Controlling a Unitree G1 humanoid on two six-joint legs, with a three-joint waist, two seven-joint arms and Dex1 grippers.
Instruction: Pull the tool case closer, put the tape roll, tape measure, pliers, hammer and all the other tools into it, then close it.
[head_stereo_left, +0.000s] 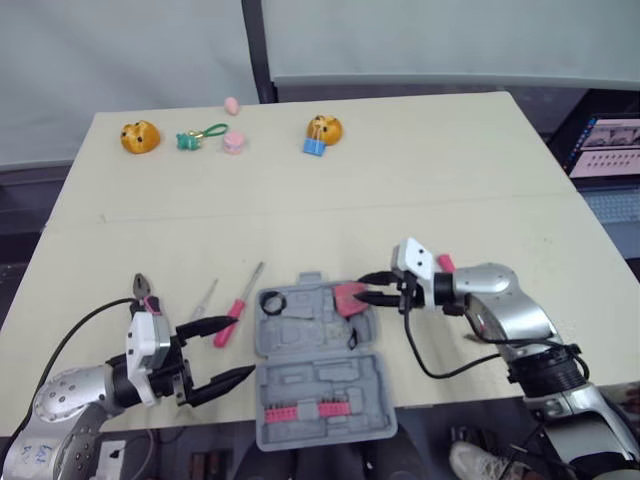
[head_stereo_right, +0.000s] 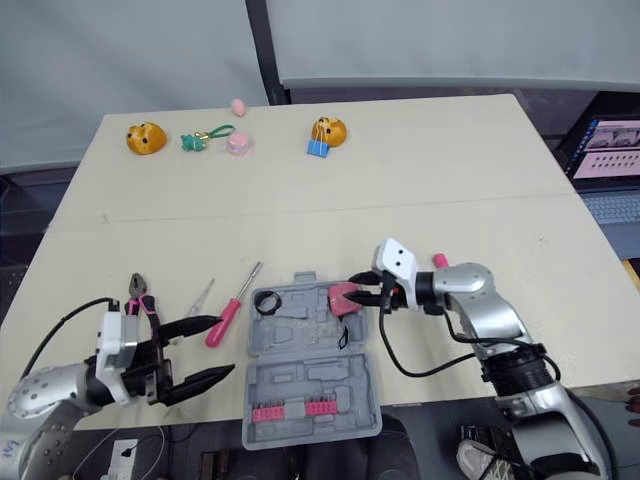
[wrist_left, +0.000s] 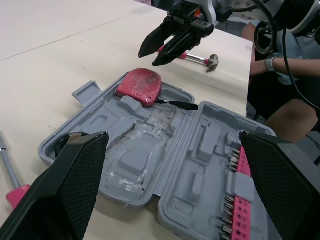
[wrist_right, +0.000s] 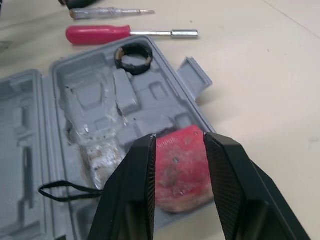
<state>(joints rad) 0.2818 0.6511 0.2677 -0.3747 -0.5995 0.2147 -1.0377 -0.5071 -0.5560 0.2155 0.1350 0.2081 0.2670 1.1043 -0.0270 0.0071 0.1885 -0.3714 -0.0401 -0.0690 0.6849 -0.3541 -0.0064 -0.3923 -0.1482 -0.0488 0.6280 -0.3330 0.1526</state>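
Observation:
The grey tool case (head_stereo_left: 318, 385) lies open near the table's front edge. A black tape roll (head_stereo_left: 272, 301) sits in its far left pocket. A pink tape measure (head_stereo_left: 349, 298) with a black strap rests in its far right corner. My right gripper (head_stereo_left: 365, 289) hovers open just beside and above the tape measure (wrist_right: 180, 160), not touching it. Left of the case, my left gripper (head_stereo_left: 232, 350) is open and empty. Pliers (head_stereo_left: 145, 293), a thin screwdriver (head_stereo_left: 203, 300) and a pink screwdriver (head_stereo_left: 235, 318) lie on the table near it. The hammer (wrist_left: 195, 57) lies behind my right gripper.
A row of pink-held bits (head_stereo_left: 305, 410) fills the case's near half. Two orange plush toys (head_stereo_left: 140, 136) (head_stereo_left: 324, 128), a green keychain (head_stereo_left: 200, 135) and small pink items (head_stereo_left: 234, 143) sit along the far edge. A laptop (head_stereo_left: 610, 145) stands off the table's right side. A person's arm (wrist_left: 272, 60) shows nearby.

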